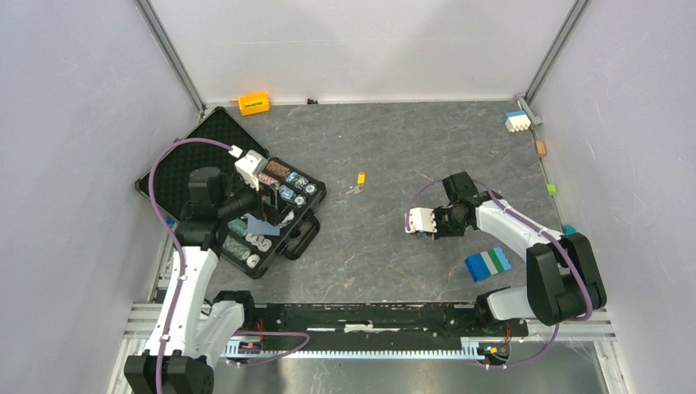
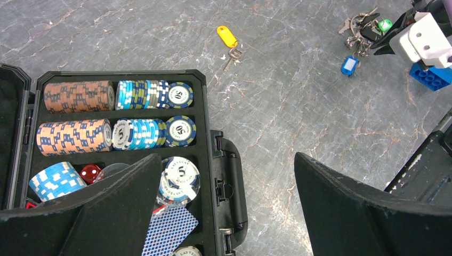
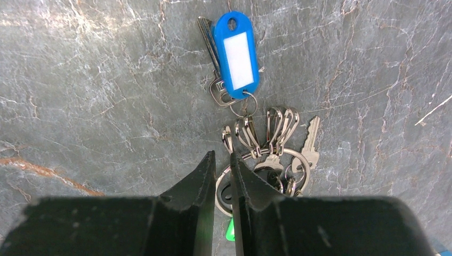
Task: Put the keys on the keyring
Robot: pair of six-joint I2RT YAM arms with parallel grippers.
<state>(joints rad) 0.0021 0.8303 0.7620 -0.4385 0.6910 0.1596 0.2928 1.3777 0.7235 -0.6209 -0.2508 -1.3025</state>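
The keyring (image 3: 290,157) lies on the grey table with several silver clips and a loose-looking silver key (image 3: 311,140) on it. A blue-tagged key (image 3: 237,53) hangs from it and a green tag (image 3: 230,229) peeks out below. My right gripper (image 3: 222,154) is slightly open at the ring's left rim, low at the table (image 1: 427,226). A yellow-tagged key (image 1: 359,179) lies apart, also in the left wrist view (image 2: 227,37). My left gripper (image 2: 226,157) is open and empty above the case's handle. The bunch (image 2: 362,32) also shows in the left wrist view.
An open black case (image 1: 287,246) of poker chips and cards sits at the left. A blue-green-white brick stack (image 1: 487,264) lies near the right arm. An orange-yellow block (image 1: 254,103) and a small blue-white brick (image 1: 516,121) sit at the back.
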